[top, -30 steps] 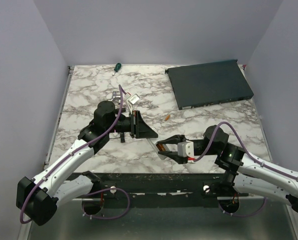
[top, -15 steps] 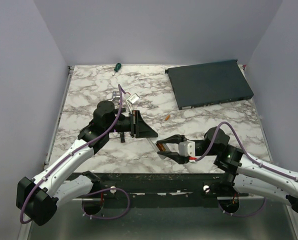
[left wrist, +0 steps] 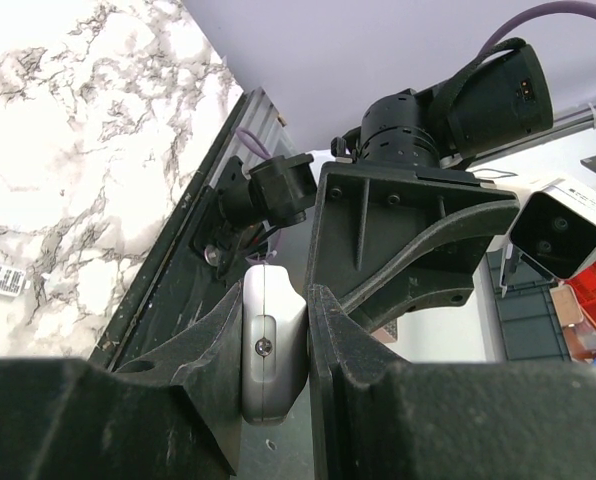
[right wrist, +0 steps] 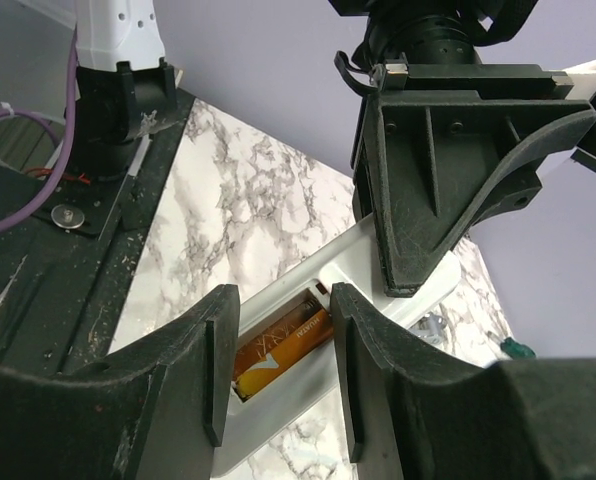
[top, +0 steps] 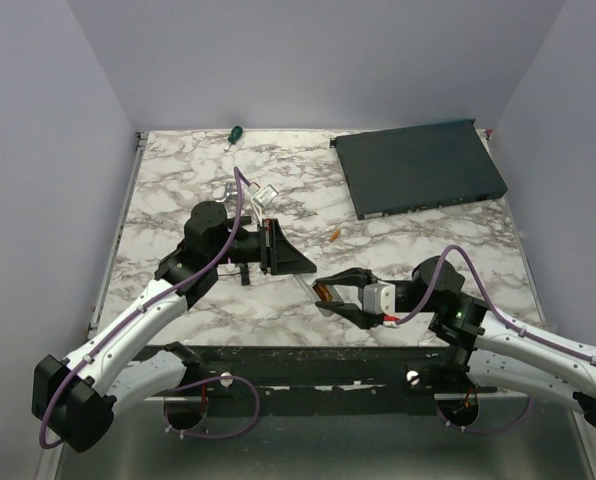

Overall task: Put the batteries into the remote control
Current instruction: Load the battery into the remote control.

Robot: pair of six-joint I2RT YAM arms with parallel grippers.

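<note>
My left gripper [top: 278, 250] is shut on one end of the white remote control [left wrist: 273, 345] and holds it above the table, its other end pointing at the right arm. The remote's [right wrist: 323, 270] battery compartment faces up and is uncovered. One orange battery [right wrist: 283, 345] lies inside it. My right gripper [right wrist: 283, 300] stands open astride that compartment, a finger on each side of the battery and neither pressing it. A second orange battery [top: 334, 234] lies loose on the marble, beyond both grippers.
A large dark flat box [top: 418, 167] fills the back right. A green-handled screwdriver [top: 234, 133] lies at the back edge. A silver bracket [top: 228, 190] and a small white part [top: 266, 195] sit behind the left gripper. The black base rail [top: 308, 360] runs along the near edge.
The right gripper's jaws have spread slightly around the battery in the compartment. The right arm has barely moved. The left arm holds still.
</note>
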